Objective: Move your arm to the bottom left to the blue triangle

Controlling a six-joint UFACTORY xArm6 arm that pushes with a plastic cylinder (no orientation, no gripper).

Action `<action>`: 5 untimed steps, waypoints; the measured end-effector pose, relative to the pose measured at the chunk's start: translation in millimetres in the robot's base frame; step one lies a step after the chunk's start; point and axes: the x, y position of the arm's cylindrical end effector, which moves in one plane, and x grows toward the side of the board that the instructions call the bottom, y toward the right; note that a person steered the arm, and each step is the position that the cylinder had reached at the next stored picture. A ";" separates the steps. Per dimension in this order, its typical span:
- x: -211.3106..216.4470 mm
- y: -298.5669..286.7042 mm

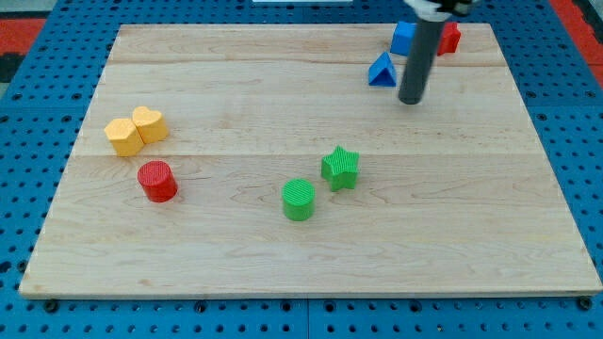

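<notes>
The blue triangle lies near the top right of the wooden board. My tip is just to the right of it and slightly below, a small gap apart. A blue block sits above the triangle, partly hidden behind the rod. A red block is to the rod's right, also partly hidden.
A yellow heart and a yellow block touch at the left. A red cylinder is below them. A green star and a green cylinder sit near the middle.
</notes>
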 end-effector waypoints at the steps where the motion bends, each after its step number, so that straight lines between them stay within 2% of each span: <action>1: -8.1 -63.4; 2: -8.2 -92.0; 5: -26.7 -48.8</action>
